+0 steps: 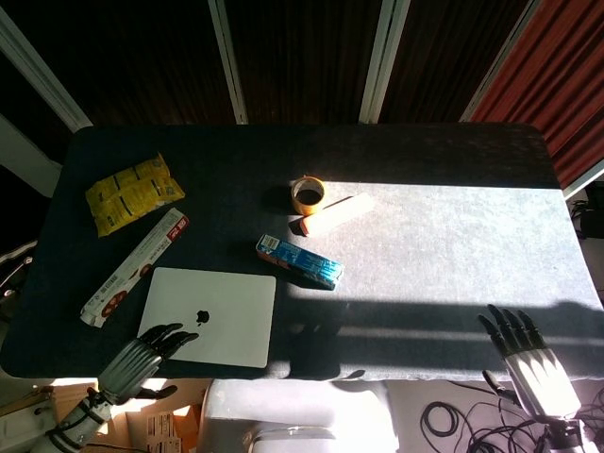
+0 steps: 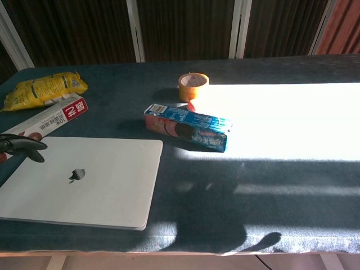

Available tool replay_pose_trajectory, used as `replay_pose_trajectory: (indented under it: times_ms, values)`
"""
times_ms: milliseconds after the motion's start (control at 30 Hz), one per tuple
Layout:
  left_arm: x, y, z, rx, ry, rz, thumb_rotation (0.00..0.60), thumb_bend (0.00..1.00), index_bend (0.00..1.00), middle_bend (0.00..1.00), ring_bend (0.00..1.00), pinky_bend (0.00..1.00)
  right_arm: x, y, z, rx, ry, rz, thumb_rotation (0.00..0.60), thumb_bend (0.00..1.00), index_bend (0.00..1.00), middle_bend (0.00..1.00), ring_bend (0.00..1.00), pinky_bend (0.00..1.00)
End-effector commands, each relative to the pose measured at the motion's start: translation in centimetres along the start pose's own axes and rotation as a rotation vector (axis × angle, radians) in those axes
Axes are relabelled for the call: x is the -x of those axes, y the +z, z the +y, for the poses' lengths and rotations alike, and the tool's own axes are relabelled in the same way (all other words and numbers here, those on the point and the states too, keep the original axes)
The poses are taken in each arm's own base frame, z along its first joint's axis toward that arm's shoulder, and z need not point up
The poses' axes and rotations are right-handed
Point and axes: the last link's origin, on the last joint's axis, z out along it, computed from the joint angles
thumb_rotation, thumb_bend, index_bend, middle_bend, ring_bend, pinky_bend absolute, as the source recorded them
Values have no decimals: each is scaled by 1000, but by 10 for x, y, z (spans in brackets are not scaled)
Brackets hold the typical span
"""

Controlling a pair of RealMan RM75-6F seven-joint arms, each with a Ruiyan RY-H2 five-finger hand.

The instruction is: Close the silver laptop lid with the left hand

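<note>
Laptop [image 1: 209, 315] lid flat; left hand [image 1: 135, 359] spread, empty; cookie box [image 1: 299, 261], tape [image 1: 308, 194] beyond

The laptop [image 1: 209, 315] lies flat and closed on the tabletop [image 1: 453, 245], in the lower left of the head view, near the front edge. Just left of it a long box [image 1: 134, 267] lies slantwise, and beyond that, toward the upper left, a snack bag [image 1: 133, 193]. At the centre of the frame sits a roll of tape [image 1: 308, 194], with a tube [image 1: 337, 214] just right of it. A carton [image 1: 300, 261] lies below these, to the upper right of the laptop. The left robot hand [image 1: 140, 359] is over the lower left part of the laptop's lid, raised above it. The right robot hand [image 1: 528, 357] is in the lower right corner, at the tabletop's front edge.
</note>
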Motion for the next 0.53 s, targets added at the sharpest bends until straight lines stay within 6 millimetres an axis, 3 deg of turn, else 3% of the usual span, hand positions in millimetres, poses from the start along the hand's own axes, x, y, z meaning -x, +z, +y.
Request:
replay_pose_trajectory:
  times_ms: [33,133,233,333,533]
  values:
    - [-55,-58,-4,-154,62,157,572,135,82,201,62,162,-2,0,1,5,2,9,600,224,0,0,0,0]
    - [-60,-94,-4,-318,50,148,576,117,14,111,10,149,-1,1,2,11,1,11,600,224,0,0,0,0]
    - [-52,-112,-2,-372,23,221,595,101,2,101,4,148,0,2,1,9,-4,8,600,224,0,0,0,0]
    - [-40,-119,-3,-380,28,209,600,81,1,93,2,148,1,3,-1,7,-11,4,600,224,0,0,0,0]
    - [-38,-115,-4,-363,28,184,600,74,0,83,0,147,1,2,-1,7,-12,4,600,224,0,0,0,0]
